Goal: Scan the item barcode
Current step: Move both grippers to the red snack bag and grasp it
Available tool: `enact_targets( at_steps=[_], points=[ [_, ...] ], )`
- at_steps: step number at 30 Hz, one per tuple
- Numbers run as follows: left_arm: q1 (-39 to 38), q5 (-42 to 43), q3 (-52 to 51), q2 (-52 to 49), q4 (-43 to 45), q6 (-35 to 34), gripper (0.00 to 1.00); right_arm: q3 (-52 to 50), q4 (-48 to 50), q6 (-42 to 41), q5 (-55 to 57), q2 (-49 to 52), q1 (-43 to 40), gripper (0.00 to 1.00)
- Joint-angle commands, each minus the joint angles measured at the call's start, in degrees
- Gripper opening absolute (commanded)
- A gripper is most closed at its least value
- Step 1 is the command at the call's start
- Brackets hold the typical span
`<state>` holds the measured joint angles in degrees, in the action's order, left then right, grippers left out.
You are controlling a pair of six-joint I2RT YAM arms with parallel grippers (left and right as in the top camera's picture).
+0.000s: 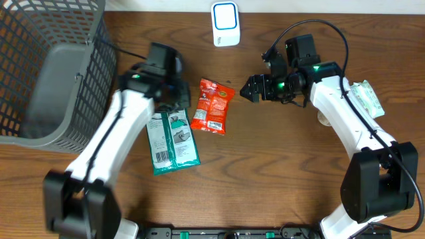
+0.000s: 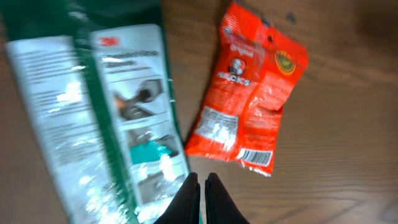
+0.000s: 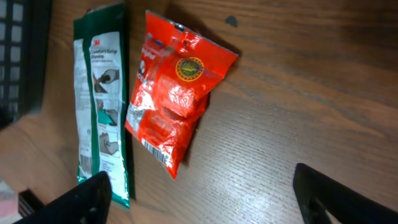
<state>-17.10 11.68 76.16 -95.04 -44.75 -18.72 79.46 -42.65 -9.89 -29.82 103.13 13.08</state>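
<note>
Left gripper [image 2: 202, 182] (clenched empty; right gripper [image 3: 208, 193] gaping): likely needing opening before pinching the red snack bag [image 1: 212, 106] by a bare edge, keeping its barcode [image 2: 256, 157] clear for the scanner [image 1: 225, 23].

red snack bag [image 3: 171, 96], green package [image 3: 102, 102], wood table [image 3: 298, 93]

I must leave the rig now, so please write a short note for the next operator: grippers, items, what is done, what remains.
Left gripper: shut, in the air well above the green packet; a grip on it cannot be confirmed.
Right gripper: open, empty, to the right of the red bag.
Items: both lie flat, side by side, apart from the scanner.
Done: no item is at the scanner yet.
Left: lift one item and show its barcode to the scanner.
</note>
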Motion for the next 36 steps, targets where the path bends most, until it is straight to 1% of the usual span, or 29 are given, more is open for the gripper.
enact_targets(
  at_steps=[1, 5, 10, 12, 15, 19, 22, 27, 30, 36],
  points=[
    [-1.7, 0.3, -0.9, -6.3, 2.2, 1.8, 0.07, -1.9, 1.3, 1.2, -5.0, 1.6, -0.3, 0.84],
    [-2.1, 0.3, -0.9, -11.5, 4.9, 1.8, 0.07, -3.4, 4.7, 1.1, -7.5, 3.9, -0.2, 0.83],
    [-2.5, 0.3, -0.9, -18.3, 9.2, 1.8, 0.07, -3.5, 7.6, 0.9, -11.6, 9.3, -0.2, 0.82],
    [-2.7, 0.3, -0.9, -20.4, 9.8, 1.8, 0.07, -3.5, 8.4, 0.9, -14.4, 11.5, -0.2, 0.79],
    [-2.7, 0.3, -0.9, -23.3, 10.0, 1.8, 0.08, -3.5, 8.4, 0.9, -18.1, 14.0, -0.2, 0.70],
    [-3.9, 0.3, -0.9, -25.3, 10.4, 2.0, 0.08, -3.5, 8.9, 0.9, -18.3, 15.7, -0.2, 0.68],
    [-4.0, -0.2, 0.0, -23.5, 10.8, 4.9, 0.08, -3.5, 9.6, 1.0, -18.2, 15.9, -0.2, 0.68],
    [-3.7, -0.8, 1.1, -17.0, 10.2, 4.6, 0.08, -3.5, 9.9, 1.4, -18.2, 15.9, -0.2, 0.70],
    [-4.0, -0.7, 1.1, -13.8, 10.1, 2.6, 0.07, -3.5, 9.9, 1.4, -18.2, 15.9, -0.2, 0.71],
    [-5.2, -0.7, 0.6, -15.7, 10.2, 0.6, 0.07, -3.5, 10.1, 1.4, -18.1, 15.9, -0.2, 0.72]
  ],
)
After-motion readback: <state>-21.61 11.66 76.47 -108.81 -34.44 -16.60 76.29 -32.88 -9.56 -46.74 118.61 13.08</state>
